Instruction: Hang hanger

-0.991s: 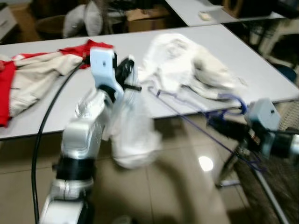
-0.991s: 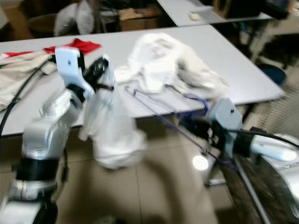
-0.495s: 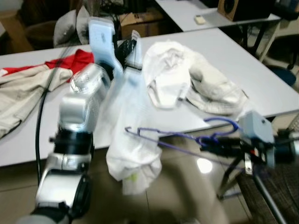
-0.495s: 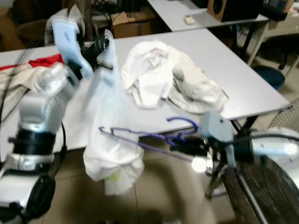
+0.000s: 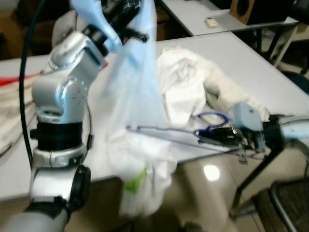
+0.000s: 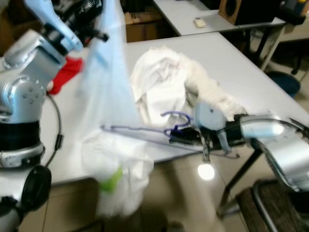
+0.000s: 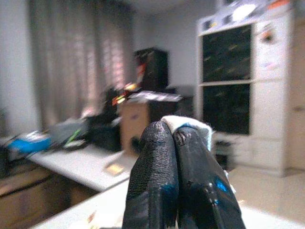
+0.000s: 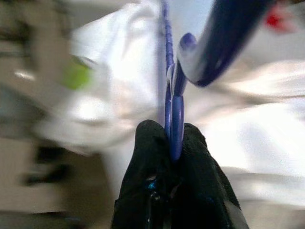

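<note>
Above the grey table [image 5: 270, 77], the left gripper [image 5: 126, 13] has lifted the pinched white garment [image 5: 135, 121] higher; the right gripper [image 5: 215, 137], clamping the thin purple wire hanger [image 5: 164, 131], has advanced it against the cloth, ready for threading.

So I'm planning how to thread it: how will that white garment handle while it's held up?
Probably floppy: the white garment hangs limp from the left claw and bunches low. Likely light, held by one pinch. The blue hanger in the right claw looks stiffer.
</note>
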Controlling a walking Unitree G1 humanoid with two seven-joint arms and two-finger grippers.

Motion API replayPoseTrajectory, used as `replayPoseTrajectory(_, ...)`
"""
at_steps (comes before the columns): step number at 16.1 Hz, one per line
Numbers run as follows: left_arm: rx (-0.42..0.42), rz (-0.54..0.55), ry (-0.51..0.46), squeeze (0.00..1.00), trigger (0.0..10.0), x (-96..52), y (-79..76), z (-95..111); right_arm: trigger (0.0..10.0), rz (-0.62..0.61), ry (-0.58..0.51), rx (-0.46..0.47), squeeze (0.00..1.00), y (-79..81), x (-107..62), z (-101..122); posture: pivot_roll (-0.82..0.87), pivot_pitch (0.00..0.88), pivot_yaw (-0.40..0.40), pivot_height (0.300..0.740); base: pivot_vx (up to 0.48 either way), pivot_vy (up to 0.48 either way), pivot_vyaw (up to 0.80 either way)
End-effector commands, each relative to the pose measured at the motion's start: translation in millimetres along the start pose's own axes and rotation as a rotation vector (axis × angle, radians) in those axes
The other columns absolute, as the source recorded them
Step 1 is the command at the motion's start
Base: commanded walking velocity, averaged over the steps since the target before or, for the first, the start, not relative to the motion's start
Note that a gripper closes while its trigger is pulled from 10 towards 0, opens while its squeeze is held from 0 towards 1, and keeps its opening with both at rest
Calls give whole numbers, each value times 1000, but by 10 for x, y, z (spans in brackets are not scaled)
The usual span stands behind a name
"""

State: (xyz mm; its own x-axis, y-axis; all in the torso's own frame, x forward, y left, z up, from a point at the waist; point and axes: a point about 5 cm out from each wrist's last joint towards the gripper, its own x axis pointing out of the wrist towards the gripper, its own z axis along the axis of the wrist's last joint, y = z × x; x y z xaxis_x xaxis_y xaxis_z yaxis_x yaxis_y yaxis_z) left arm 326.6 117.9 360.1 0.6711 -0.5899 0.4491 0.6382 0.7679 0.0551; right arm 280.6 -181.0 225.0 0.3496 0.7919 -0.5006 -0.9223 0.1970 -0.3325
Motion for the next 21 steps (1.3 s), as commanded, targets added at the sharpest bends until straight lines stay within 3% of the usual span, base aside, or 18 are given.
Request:
replayPoseTrajectory(1, 25, -31, -121, 0, 10000, -26, -24, 378, 10000, -134, 24, -119, 0, -297, -18, 125, -165, 36, 26, 740, 398, 0, 0)
replayPoseTrajectory(3, 21, -48, -168, 0, 10000, -20, -49, 534, 10000, -394, -34, -219, 0, -737, -110, 379, -158, 30, 18, 740, 401, 0, 0)
replayPoseTrajectory(5, 22, -51, -198, 0, 10000, -32, -53, 635, 10000, -770, -291, -258, 0, -1191, -413, 908, -155, 30, 17, 740, 399, 0, 0)
replayPoseTrajectory(6, 20, -53, -205, 0, 10000, -39, -59, 658, 10000, -855, -393, -265, 0, -1286, -554, 1089, -155, 29, 14, 740, 401, 0, 0)
replayPoseTrajectory(7, 11, -49, -203, 0, 10000, -47, -66, 662, 10000, -842, -462, -290, 0, -1323, -601, 1185, -153, 29, 9, 740, 398, 0, 0)
replayPoseTrajectory(9, -12, -24, -154, 0, 10000, -79, -64, 535, 10000, -687, -365, -329, 0, -1255, -393, 1012, -152, 32, 3, 740, 401, 0, 0)
replayPoseTrajectory(11, -2, 4, -57, 0, 10000, -114, -86, 232, 10000, -578, -306, -307, 0, -1145, -186, 749, -151, 36, 2, 740, 369, 0, 0)
replayPoseTrajectory(12, 25, 11, 97, 0, 10000, -217, -225, -273, 10000, -436, -218, -236, 0, -949, -15, 349, -155, 45, 5, 740, 0, 0, 0)
replayPoseTrajectory(13, 11, 10, 181, 0, 10000, -295, -308, -492, 10000, -334, -161, -217, 0, -775, 39, 133, -156, 50, 7, 740, 0, 0, 0)
replayPoseTrajectory(16, 88, 63, 358, 0, 10000, -530, -394, -919, 10000, -148, -79, -157, 0, -314, 12, -230, -168, 63, 21, 740, 0, 0, 0)
replayPoseTrajectory(18, 87, 95, 368, 0, 10000, -588, -394, -971, 10000, -118, -59, -136, 0, -194, -77, -276, -172, 69, 27, 740, 0, 0, 0)
replayPoseTrajectory(21, 168, 149, 372, 0, 10000, -541, -288, -1009, 10000, -51, -17, -118, 0, 7, -229, -276, -178, 61, 27, 740, 0, 0, 0)
